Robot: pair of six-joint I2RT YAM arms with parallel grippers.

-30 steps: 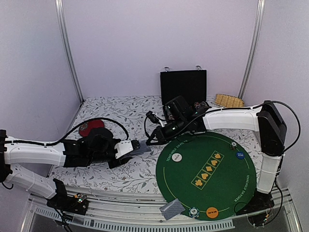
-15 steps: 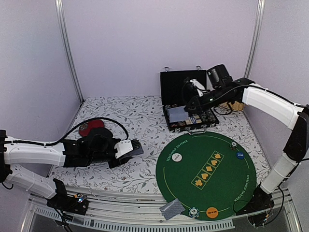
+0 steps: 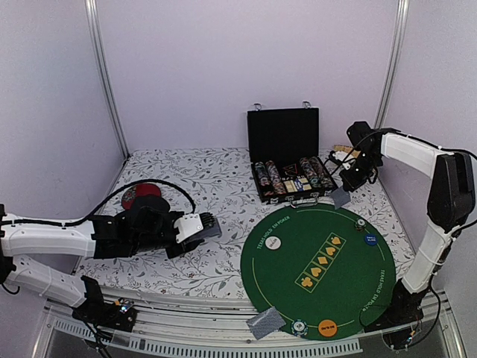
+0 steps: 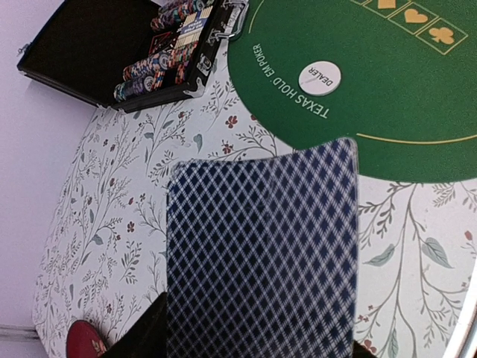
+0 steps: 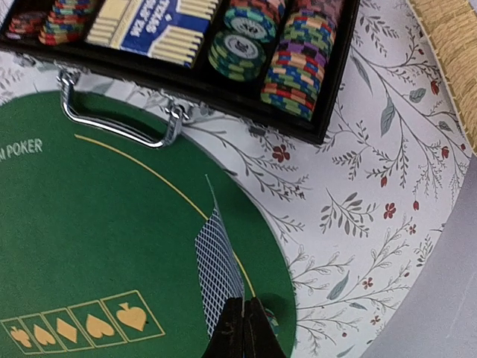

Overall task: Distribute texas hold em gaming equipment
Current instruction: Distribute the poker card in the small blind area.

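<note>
My left gripper (image 3: pixel 203 227) is part open around a stack of playing cards (image 4: pixel 261 253) with blue patterned backs, held left of the green round mat (image 3: pixel 320 287). My right gripper (image 5: pixel 244 328) is shut on a single card (image 5: pixel 218 268) held edge-up over the mat's far right rim; the same card shows in the top view (image 3: pixel 340 198). A white dealer disc (image 3: pixel 273 242), a blue disc (image 3: pixel 370 239), an orange disc (image 3: pixel 326 327), two striped chips (image 3: pixel 360 222) (image 3: pixel 299 327) and a face-down card (image 3: pixel 266 323) lie on the mat.
An open black case (image 3: pixel 291 145) holding rows of chips (image 5: pixel 298 56) and a card box (image 5: pixel 153 22) stands behind the mat. A red dish (image 3: pixel 141 196) lies at the left. A woven tan piece (image 5: pixel 447 52) lies at the back right by the wall.
My right arm left the left gripper's stack, swung past the case and now holds one card over the mat's far right rim. The left arm has barely moved.
</note>
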